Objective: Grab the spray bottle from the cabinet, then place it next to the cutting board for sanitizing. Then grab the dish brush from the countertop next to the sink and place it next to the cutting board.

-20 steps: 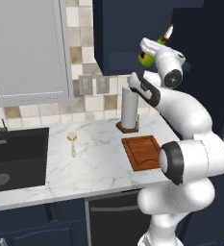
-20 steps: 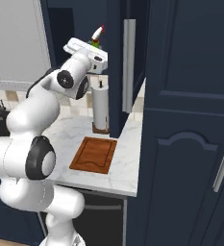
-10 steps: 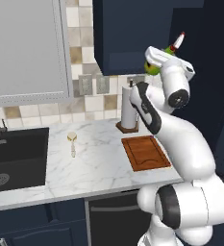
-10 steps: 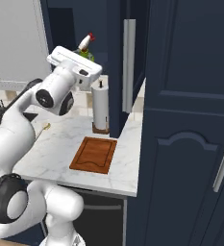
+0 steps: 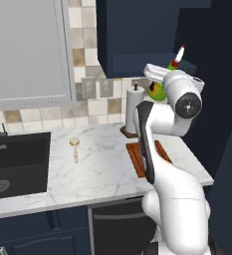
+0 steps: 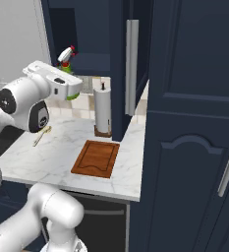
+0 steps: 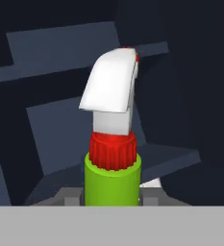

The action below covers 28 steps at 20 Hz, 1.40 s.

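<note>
Dish brush (image 5: 74, 145) lies on countertop (image 5: 102, 174), apparently between sink (image 5: 15, 162) and cutting board (image 6: 96, 157).

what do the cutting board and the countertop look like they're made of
Cutting board: looks like wood, reddish-brown with faint grain and a smooth, slightly satin face, a groove running inside its rim.
Countertop: looks like polished marble or a marble-look slab, white with faint grey veins; being rendered, stone versus laminate can't be settled.

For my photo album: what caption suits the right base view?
Robot gripper holding a green spray bottle above the wooden cutting board.
</note>
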### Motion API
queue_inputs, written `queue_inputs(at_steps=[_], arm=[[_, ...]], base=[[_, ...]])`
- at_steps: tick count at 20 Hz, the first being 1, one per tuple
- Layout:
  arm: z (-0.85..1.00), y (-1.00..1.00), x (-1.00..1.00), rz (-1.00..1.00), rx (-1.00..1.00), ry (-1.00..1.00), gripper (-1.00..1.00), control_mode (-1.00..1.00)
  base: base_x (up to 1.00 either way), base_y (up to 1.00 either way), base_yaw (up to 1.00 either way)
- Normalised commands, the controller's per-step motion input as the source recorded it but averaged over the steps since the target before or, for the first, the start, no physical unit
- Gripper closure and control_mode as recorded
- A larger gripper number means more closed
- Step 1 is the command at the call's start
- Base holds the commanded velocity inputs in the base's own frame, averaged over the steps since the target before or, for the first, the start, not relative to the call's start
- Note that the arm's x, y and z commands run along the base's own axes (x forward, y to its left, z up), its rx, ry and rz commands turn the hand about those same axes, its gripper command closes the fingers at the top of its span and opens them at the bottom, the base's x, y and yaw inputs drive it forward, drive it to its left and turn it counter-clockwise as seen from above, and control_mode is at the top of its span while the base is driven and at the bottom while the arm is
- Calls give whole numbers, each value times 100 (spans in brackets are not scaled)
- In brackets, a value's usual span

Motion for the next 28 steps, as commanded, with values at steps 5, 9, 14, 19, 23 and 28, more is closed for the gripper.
queue_inputs(at_steps=[5,9,14,19,23,28], arm=[[-67,42,-49,0,-5,20,100,-100],[-68,29,-33,0,1,6,100,-100],[-73,22,-3,3,1,13,100,-100],[-67,40,11,2,0,26,100,-100],[-67,36,17,0,0,15,100,-100],[-62,22,23,0,0,1,100,-100]], base=[[0,0,0],[0,0,0],[0,0,0],[0,0,0],[0,0,0],[0,0,0]])
